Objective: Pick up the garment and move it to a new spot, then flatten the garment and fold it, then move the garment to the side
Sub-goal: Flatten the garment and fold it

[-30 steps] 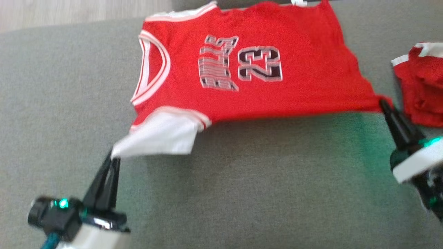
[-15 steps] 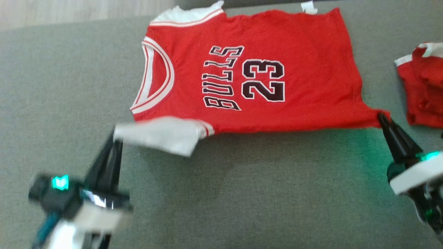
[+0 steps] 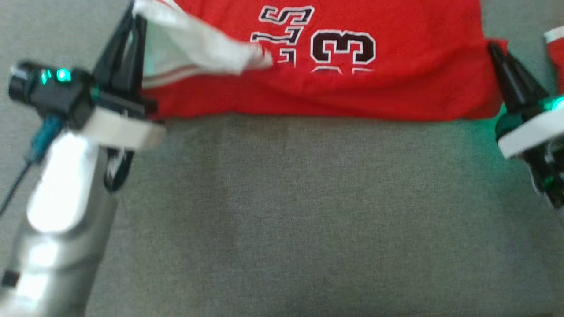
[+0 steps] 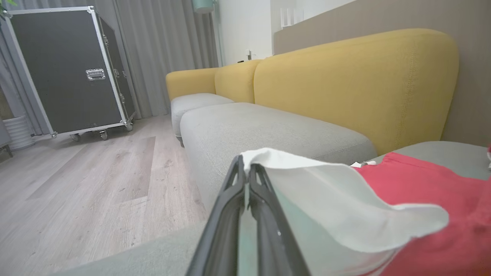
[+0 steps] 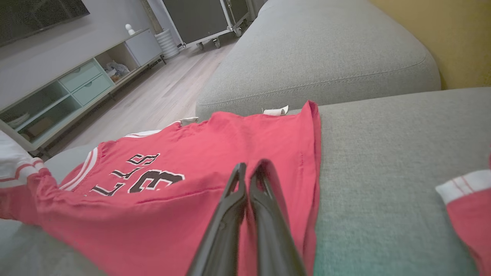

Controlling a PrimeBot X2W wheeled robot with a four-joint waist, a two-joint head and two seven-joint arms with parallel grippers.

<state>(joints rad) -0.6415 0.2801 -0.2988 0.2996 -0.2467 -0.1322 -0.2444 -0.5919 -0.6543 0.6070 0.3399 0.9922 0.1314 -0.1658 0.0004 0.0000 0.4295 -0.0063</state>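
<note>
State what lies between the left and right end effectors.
The red fabric basketball jersey stretches between left end effector and right end effector, per head view.

The red jersey (image 3: 418,79) reads "LLS" and "3".

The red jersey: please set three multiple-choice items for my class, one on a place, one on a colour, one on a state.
1. The jersey lies on: A the wooden floor; B the grey sofa cushion; C a shelf.
2. The sleeve pinched by the left gripper is: A white; B yellow; C black.
3. The right gripper is: A wide open; B shut on a cup; C shut on the jersey's corner.
Key: B, grey fabric shows under and around it; A, white cloth sits between the fingers; C, closed fingers pinch red cloth.
</note>
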